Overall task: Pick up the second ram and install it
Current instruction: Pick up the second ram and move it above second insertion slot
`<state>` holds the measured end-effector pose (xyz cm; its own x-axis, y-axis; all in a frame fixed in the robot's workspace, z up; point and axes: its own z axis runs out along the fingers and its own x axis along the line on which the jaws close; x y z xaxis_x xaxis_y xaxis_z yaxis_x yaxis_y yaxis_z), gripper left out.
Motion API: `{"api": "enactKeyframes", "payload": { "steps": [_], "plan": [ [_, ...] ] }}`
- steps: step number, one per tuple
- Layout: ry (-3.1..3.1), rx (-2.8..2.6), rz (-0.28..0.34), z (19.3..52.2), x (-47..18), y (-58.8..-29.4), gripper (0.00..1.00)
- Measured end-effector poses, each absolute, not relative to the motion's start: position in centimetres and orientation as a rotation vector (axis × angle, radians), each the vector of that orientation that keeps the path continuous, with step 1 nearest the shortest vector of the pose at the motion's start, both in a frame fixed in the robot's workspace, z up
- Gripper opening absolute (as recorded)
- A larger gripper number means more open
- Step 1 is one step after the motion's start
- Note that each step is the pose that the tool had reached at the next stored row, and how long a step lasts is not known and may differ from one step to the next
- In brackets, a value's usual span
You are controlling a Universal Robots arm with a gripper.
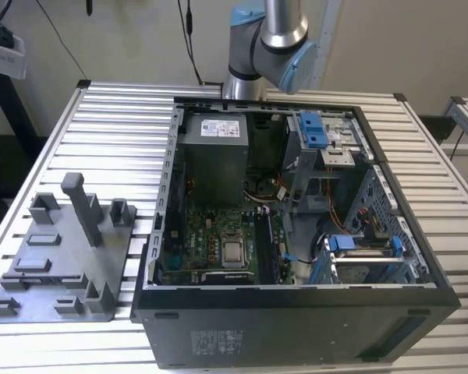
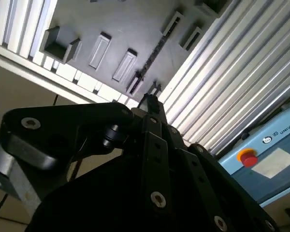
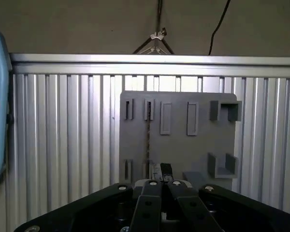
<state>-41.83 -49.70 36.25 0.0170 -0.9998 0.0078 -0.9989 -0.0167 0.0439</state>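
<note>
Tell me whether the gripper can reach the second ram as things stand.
Probably yes: the second ram stands edge-up in the grey tray, nothing over it, and the gripper hangs above it.

Closed pincer (image 3: 161,170); arm (image 1: 267,31) upright.

I see a ribbed silver aluminium table (image 1: 117,117). On it, toward the exterior view's left, lies a flat grey plastic holder plate with upright blocks (image 1: 62,269). Just beside that rests an open black metal computer case (image 1: 296,331).
</note>
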Motion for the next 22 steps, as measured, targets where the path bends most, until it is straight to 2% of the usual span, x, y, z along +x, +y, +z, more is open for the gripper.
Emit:
{"api": "enactKeyframes", "payload": {
  "steps": [22],
  "plan": [
    [-2.299,2.100,-0.037,35.27,-42.04,-49.71,0.11]
  ]
}}
